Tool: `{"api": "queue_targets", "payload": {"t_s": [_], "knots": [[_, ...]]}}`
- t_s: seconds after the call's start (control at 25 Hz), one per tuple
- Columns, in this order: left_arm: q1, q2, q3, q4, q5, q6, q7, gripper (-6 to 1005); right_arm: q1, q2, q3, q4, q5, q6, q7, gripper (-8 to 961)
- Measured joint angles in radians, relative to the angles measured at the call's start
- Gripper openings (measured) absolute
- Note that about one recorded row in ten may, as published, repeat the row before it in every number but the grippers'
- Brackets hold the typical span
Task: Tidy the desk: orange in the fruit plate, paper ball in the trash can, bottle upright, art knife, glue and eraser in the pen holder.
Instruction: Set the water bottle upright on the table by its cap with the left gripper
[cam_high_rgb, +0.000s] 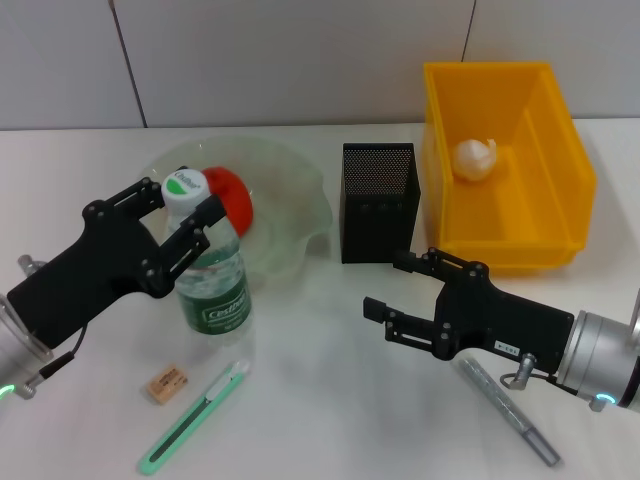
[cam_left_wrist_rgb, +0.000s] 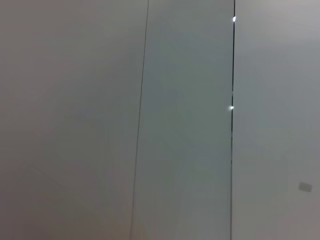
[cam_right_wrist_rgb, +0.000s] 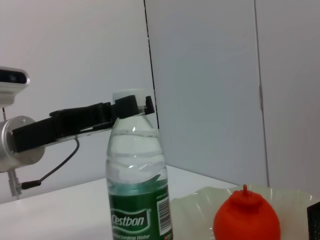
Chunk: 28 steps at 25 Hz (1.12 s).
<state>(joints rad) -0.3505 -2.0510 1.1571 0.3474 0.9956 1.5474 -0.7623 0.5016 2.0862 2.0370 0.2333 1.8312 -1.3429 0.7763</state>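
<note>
The clear bottle (cam_high_rgb: 210, 270) with a green label stands upright on the table in front of the fruit plate (cam_high_rgb: 290, 190). My left gripper (cam_high_rgb: 183, 218) is shut on its neck just under the white cap; the right wrist view shows the same grip, left gripper (cam_right_wrist_rgb: 131, 106) on bottle (cam_right_wrist_rgb: 137, 190). The orange (cam_high_rgb: 230, 195) lies in the plate. A paper ball (cam_high_rgb: 475, 158) sits in the yellow bin (cam_high_rgb: 540, 240). Eraser (cam_high_rgb: 165, 383), green art knife (cam_high_rgb: 195, 418) and grey glue stick (cam_high_rgb: 505, 408) lie on the table. My right gripper (cam_high_rgb: 398, 288) hangs open and empty before the black pen holder (cam_high_rgb: 378, 200).
The orange (cam_right_wrist_rgb: 246, 220) and plate rim (cam_right_wrist_rgb: 200, 200) show in the right wrist view behind the bottle. The left wrist view holds only a grey panelled wall. The pen holder stands between plate and bin.
</note>
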Motion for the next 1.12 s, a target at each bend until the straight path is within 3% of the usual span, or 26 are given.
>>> {"api": "queue_targets", "payload": {"t_s": [0.44, 1.12], "knots": [[0.044, 0.007, -0.001, 0.001, 0.000, 0.004, 0.051, 437, 0.000, 0.000, 0.000, 0.002, 0.020, 0.004, 0.002, 759], [0.048, 0.003, -0.001, -0.010, 0.000, -0.025, 0.118, 436, 0.005, 0.001, 0.000, 0.000, 0.022, 0.004, 0.004, 759]]}}
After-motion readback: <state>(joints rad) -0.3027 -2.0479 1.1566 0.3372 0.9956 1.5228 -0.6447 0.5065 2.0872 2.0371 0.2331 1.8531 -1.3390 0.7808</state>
